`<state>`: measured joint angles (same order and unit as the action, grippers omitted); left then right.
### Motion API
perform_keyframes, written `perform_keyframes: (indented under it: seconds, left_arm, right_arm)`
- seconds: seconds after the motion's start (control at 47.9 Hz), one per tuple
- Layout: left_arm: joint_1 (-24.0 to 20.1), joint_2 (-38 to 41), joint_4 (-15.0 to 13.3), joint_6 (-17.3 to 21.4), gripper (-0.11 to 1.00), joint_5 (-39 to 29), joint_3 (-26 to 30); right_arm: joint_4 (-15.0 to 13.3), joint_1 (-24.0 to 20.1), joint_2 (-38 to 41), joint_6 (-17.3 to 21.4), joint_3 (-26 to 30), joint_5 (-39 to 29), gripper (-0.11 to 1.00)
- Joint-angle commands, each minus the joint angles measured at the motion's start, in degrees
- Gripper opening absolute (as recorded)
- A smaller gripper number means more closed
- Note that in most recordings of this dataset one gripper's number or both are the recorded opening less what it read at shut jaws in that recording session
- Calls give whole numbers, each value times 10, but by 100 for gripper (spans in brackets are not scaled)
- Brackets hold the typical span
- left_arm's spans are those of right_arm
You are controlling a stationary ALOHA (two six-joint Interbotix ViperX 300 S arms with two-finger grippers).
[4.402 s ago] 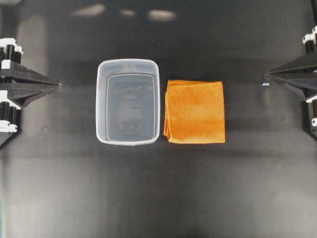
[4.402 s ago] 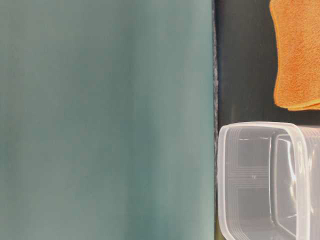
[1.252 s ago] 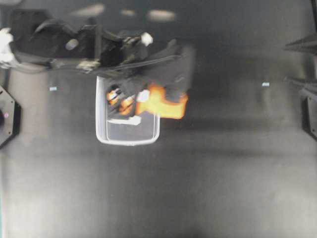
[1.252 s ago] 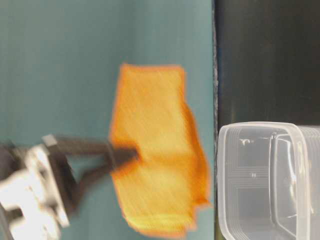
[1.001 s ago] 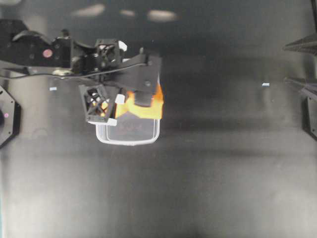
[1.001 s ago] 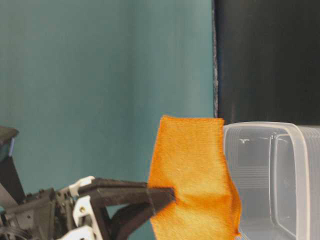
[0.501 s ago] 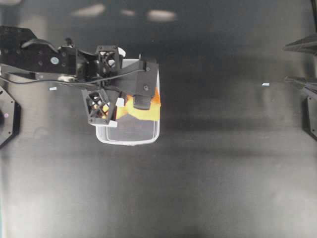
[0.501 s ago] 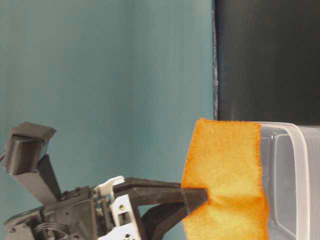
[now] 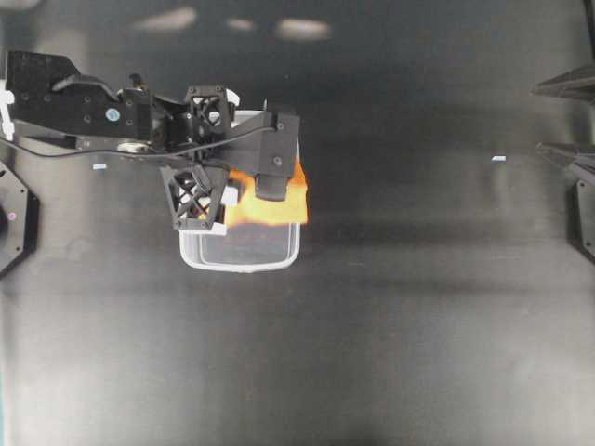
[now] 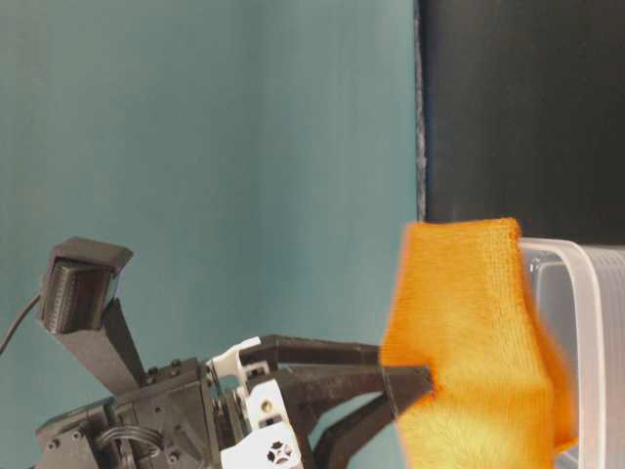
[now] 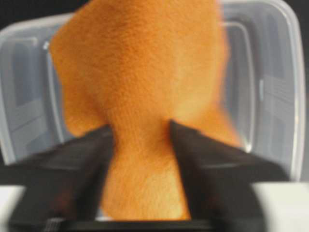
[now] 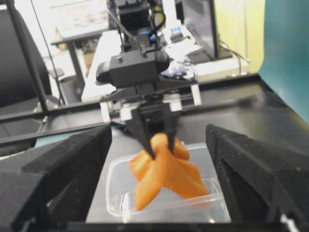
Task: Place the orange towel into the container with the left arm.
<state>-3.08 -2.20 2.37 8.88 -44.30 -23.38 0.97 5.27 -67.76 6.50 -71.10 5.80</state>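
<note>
Left wrist view: the towel (image 11: 145, 87) hangs pinched between the left gripper (image 11: 142, 145) fingers, draping over the open container (image 11: 270, 96), its lower folds at the rim. Overhead, the container (image 9: 244, 253) sits left of the table's (image 9: 418, 325) centre. The right gripper (image 12: 159, 203), well apart, stands wide open.

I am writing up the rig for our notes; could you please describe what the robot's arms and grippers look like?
The left arm is black, with a thin black cable along it, white fittings and open lattice-patterned plates by the left gripper, whose fingers are slim and black. The right gripper has broad, matte black fingers with a foam-like surface.
</note>
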Motion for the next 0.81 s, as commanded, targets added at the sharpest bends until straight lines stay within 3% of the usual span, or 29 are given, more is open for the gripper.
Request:
perform_keyframes:
  seconds: [0.0, 0.083, 0.167, 0.501, 0.647, 0.793]
  left_arm:
    - [4, -7, 2, 2, 57, 2, 4]
    - [10, -11, 2, -2, 78, 0, 12]
    - [15, -30, 2, -4, 90, -3, 21]
    - [28, -193, 2, -28, 88, -8, -4]
    - [26, -290, 2, -55, 88, 8, -62]
    - [33, -388, 2, -72, 87, 83, -126]
  right_arm:
    - [2, 1, 3, 0, 7, 0, 77]
    - [1, 2, 2, 1, 7, -3, 77]
    - [2, 1, 2, 0, 7, -5, 77]
    - [2, 2, 1, 1, 7, -6, 77]
    - [1, 1, 2, 1, 7, -7, 77]
    - [2, 1, 2, 0, 5, -7, 77]
